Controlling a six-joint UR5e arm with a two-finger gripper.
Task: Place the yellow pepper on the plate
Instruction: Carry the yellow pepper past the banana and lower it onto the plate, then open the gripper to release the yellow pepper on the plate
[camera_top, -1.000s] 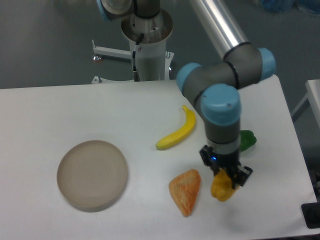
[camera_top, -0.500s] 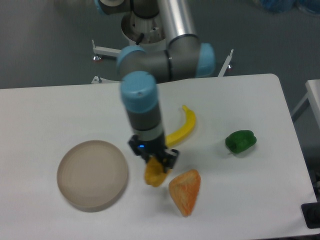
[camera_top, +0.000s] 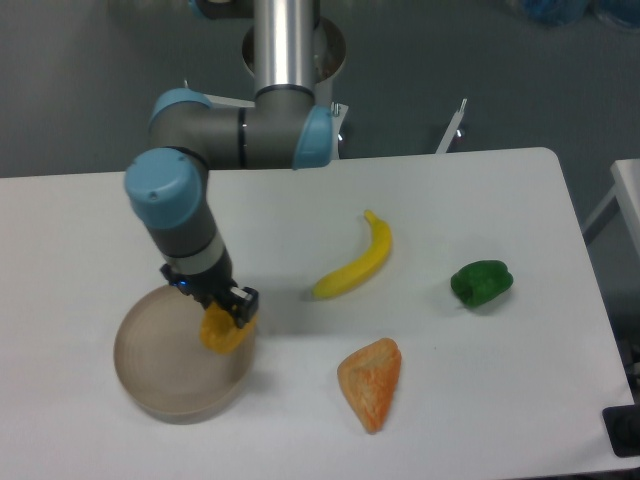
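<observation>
The yellow pepper (camera_top: 219, 331) is a small lumpy yellow-orange piece held in my gripper (camera_top: 221, 314), which is shut on it. It hangs over the right part of the plate (camera_top: 150, 370), a round tan dish with a low rim at the left front of the table. The pepper does not touch the plate. The arm reaches down from the back, and its wrist hides the gripper's upper part.
A long curved yellow banana (camera_top: 355, 265) lies in the table's middle. An orange-pink triangular wedge (camera_top: 372, 381) lies in front of it. A green pepper (camera_top: 481, 283) sits at the right. The robot base (camera_top: 290, 45) stands behind the table's far edge.
My gripper has carried the yellow pepper leftward across the table, from the right near the green pepper, past the wedge, to above the plate's right side.
</observation>
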